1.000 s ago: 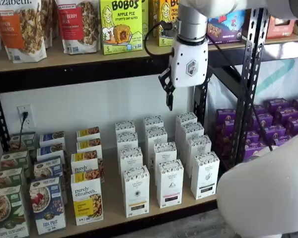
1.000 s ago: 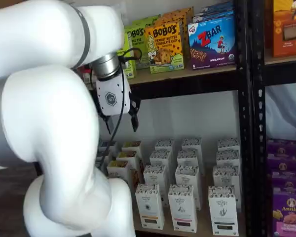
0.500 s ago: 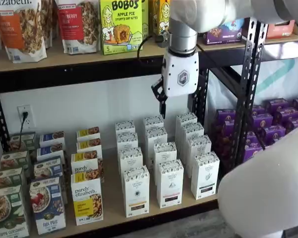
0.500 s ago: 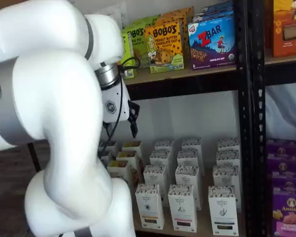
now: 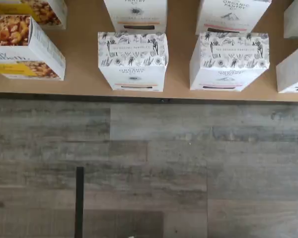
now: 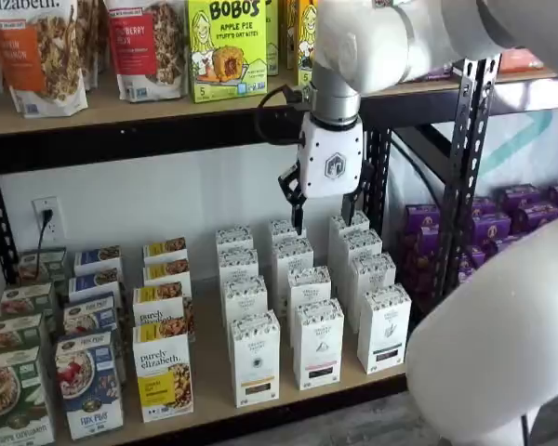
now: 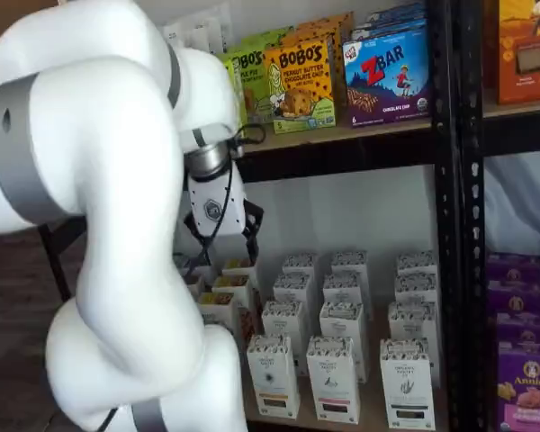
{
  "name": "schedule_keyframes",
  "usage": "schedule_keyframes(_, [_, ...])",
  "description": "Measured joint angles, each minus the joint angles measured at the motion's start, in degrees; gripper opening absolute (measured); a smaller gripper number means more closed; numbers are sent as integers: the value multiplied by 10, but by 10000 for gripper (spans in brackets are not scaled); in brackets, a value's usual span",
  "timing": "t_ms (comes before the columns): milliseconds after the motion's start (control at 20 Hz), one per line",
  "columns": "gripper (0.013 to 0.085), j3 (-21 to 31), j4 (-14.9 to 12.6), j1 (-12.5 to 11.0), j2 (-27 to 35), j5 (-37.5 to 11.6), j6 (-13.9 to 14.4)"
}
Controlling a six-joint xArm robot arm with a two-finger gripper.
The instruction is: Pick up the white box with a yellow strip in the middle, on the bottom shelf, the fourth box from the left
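The white box [image 6: 255, 358] with the thin yellow strip stands in the front row of the bottom shelf [image 6: 209, 386], next to a purely elizabeth box; it also shows in the other shelf view [image 7: 273, 373]. The wrist view looks down on its patterned top [image 5: 133, 52], close to the shelf's [image 5: 181, 64] front edge. My gripper [image 6: 325, 221] hangs open and holds nothing, high above the back rows of white cartons and well behind the box. In a shelf view the gripper [image 7: 223, 252] points down beside the big white arm.
Like white cartons [image 6: 318, 342] fill the rows beside the box, with purely elizabeth boxes [image 6: 163, 376] to its left. An upper shelf [image 6: 121, 111] carries Bobo's boxes and granola bags. A black upright [image 6: 465, 158] and purple boxes [image 6: 511, 223] stand to the right. The arm's white link [image 6: 502, 344] fills the front corner.
The gripper has moved left and down toward the white cartons. Its fingers stay open. The boxes have not moved.
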Motion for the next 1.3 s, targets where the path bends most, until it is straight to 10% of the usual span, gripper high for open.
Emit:
schedule_keyframes(700, [850,-6,42,-45,114,-111,-73])
schedule_keyframes(1300, [850,-22,46,-30,203,-186,-65])
